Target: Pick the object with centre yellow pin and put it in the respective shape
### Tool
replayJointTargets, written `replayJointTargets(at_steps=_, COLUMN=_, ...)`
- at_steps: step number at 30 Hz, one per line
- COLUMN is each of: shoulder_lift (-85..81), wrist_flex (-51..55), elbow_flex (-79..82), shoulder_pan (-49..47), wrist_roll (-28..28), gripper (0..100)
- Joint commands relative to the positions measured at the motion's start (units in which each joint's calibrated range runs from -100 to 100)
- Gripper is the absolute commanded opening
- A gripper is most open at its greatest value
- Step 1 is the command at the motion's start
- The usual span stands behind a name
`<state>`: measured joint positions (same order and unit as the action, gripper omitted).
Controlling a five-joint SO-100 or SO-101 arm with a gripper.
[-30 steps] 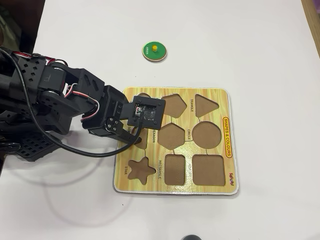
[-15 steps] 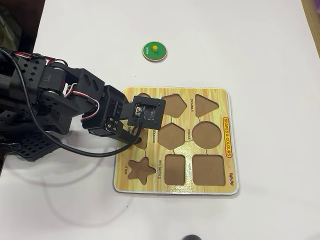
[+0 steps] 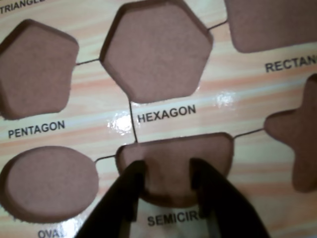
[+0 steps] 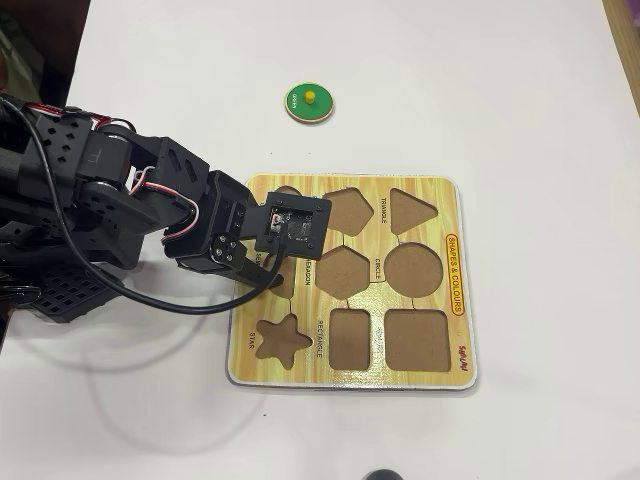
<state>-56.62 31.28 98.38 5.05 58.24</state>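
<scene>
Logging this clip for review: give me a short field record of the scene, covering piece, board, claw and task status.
piece: green round piece with yellow pin, on the table above the board in the overhead view, untouched
board: wooden shape board, all visible cutouts empty
claw: open, empty, over the semicircle cutout in the wrist view
arm: reaches in from the left of the overhead view
status: piece not yet picked; circle cutout empty

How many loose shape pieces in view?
1. A green round piece with a yellow pin lies on the table above the board in the overhead view. The arm covers part of the board; more may be hidden.
</scene>
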Motion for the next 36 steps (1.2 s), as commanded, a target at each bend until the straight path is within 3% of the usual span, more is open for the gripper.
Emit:
replayJointTargets(at_steps=1, shoulder_lift=1.5, wrist_flex=-0.1, elbow_flex=-0.1, shoulder_pan=-0.2, wrist_roll=0.2, gripper=11)
replayJointTargets(at_steps=29, shoulder_lift=1.2, wrist_flex=0.2, elbow_flex=-1.7, shoulder_pan=-1.3, wrist_roll=0.2, gripper=11)
replayJointTargets(at_steps=36, shoulder_lift=2.0, wrist_flex=13.8, elbow_flex=-14.0, shoulder_pan=-1.4, wrist_roll=0.2, gripper=11)
